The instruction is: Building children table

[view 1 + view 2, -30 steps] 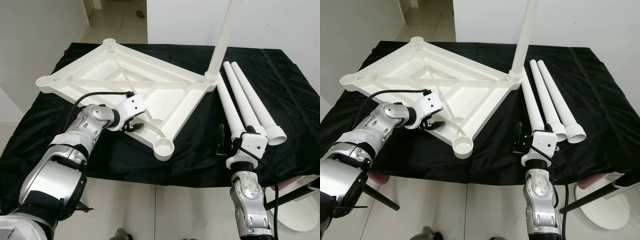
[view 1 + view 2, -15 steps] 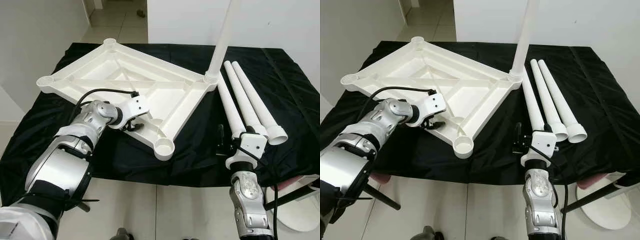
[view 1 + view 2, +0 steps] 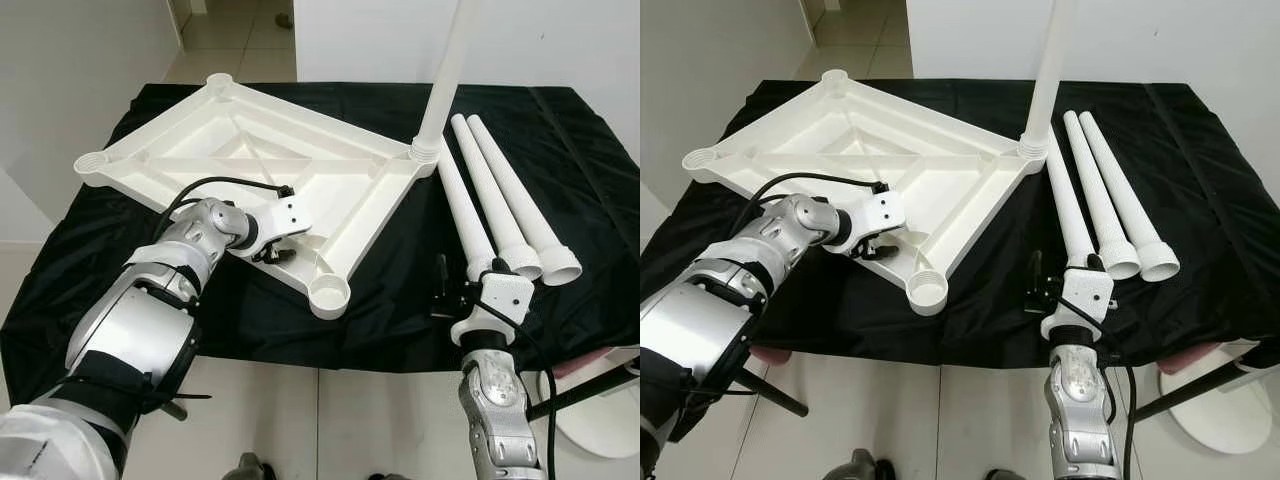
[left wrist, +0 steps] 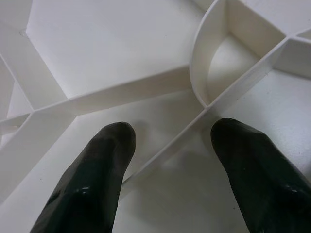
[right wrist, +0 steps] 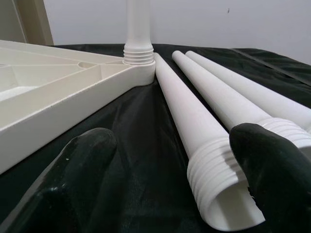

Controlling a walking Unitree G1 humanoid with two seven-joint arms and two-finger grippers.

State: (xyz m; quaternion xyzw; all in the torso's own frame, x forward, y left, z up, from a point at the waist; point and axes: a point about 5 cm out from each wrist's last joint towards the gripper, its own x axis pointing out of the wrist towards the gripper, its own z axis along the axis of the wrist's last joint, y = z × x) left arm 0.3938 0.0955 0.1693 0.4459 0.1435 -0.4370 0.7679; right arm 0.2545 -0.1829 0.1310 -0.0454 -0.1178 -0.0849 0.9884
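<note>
I've got the left gripper (image 4: 167, 160) spread wide, straddling a rib of the upside-down tabletop (image 3: 250, 160) on the black cloth (image 3: 380, 300). Right gripper (image 5: 180, 170) is also wide open, empty, at the threaded end of the nearest loose leg (image 3: 1075, 215). One leg (image 3: 445, 75) stands in the corner socket.

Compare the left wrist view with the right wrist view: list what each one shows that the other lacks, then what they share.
Left wrist view alone: the left gripper, its fingers open astride a raised rib, beside a curved rib.

Right wrist view alone: the right gripper open near the threaded end of the nearest loose leg, two more loose legs, the upright leg in its corner socket, and the black cloth.

Both: the upside-down white tabletop.
</note>
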